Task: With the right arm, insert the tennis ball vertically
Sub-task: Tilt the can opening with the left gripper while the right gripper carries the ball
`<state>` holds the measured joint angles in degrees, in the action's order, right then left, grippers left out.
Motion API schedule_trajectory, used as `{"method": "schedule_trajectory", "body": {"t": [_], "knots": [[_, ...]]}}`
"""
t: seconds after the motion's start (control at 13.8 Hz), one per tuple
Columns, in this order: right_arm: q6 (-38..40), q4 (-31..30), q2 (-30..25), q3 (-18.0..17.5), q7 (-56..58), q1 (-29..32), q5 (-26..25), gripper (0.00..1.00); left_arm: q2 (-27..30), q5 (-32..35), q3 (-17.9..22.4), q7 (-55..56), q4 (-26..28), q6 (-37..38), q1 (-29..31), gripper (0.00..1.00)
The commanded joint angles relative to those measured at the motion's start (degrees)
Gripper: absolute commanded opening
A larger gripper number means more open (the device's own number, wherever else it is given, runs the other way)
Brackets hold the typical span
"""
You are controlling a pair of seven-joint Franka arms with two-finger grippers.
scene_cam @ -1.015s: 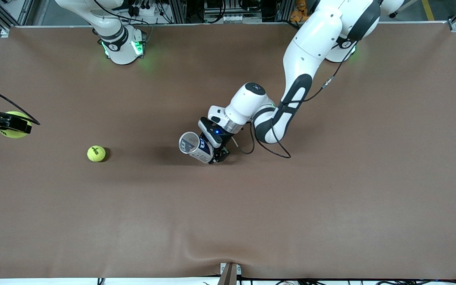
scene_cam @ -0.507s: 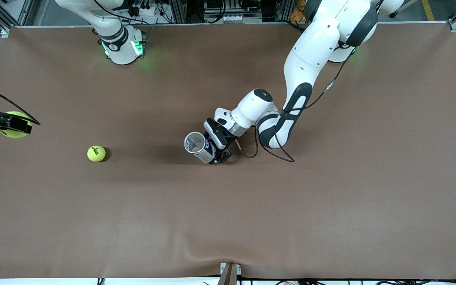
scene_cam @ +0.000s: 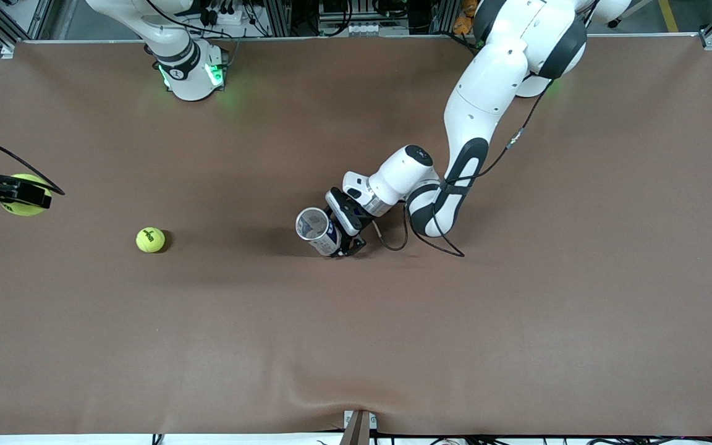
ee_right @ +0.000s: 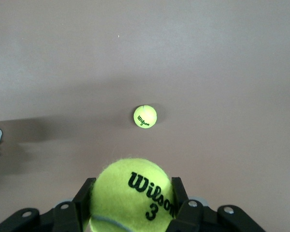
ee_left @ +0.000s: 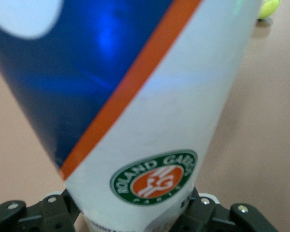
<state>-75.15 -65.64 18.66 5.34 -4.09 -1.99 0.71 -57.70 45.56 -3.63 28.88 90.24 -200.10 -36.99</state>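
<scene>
1. Progress: I had the held tennis ball (ee_right: 132,195) clamped in my right fingers (ee_right: 80,207), one pad on each flank and the printed brand mark facing the wrist camera. I judged the pick-up complete.

2. My right fingers (scene_cam: 22,196) hung over the counter (scene_cam: 517,321) at the right arm's end, at the very edge of the front view, well apart from the can.

3. The tennis can (scene_cam: 317,230) was in my left fingers (scene_cam: 348,244), which were closed around its lower body near the base. It stood mouth up, somewhat tilted, at mid-counter. The left wrist view showed its blue, orange and white label (ee_left: 154,181) filling the frame between the two pads.

4. Whether the can's base touched the counter I could not tell.

5. A second tennis ball (scene_cam: 150,240) lay loose on the counter, under and ahead of my right fingers and between them and the can. Untouched.

6. Remaining, by my judgement: carry the held ball across to above the can's mouth, line it up over the opening, lower it straight down, release. None of that had begun.

7. Position of the task's thing relative to my fingers: the ball seated between the right pads, its lower part hidden at the frame's edge.
</scene>
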Motion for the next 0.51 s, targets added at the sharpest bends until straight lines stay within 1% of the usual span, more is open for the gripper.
{"method": "schedule_trajectory", "body": {"t": [0.0,0.22,0.43], "knots": [[-0.17,-0.02,0.06,-0.33,-0.4,-0.64,-0.53,0.0,-0.39,1.64,0.29,0.82,-0.51,-1.61,0.17,0.81],[-0.26,-0.02,0.15,-0.42,-2.49,-1.17,0.16,0.0,-0.39,1.64,0.29,0.82,-0.51,-1.61,0.17,0.83],[-1.58,-0.37,0.49,-0.42,-8.1,-4.85,0.17,0.0,-0.66,1.64,0.29,0.82,-0.42,-1.61,0.17,0.83]]}}
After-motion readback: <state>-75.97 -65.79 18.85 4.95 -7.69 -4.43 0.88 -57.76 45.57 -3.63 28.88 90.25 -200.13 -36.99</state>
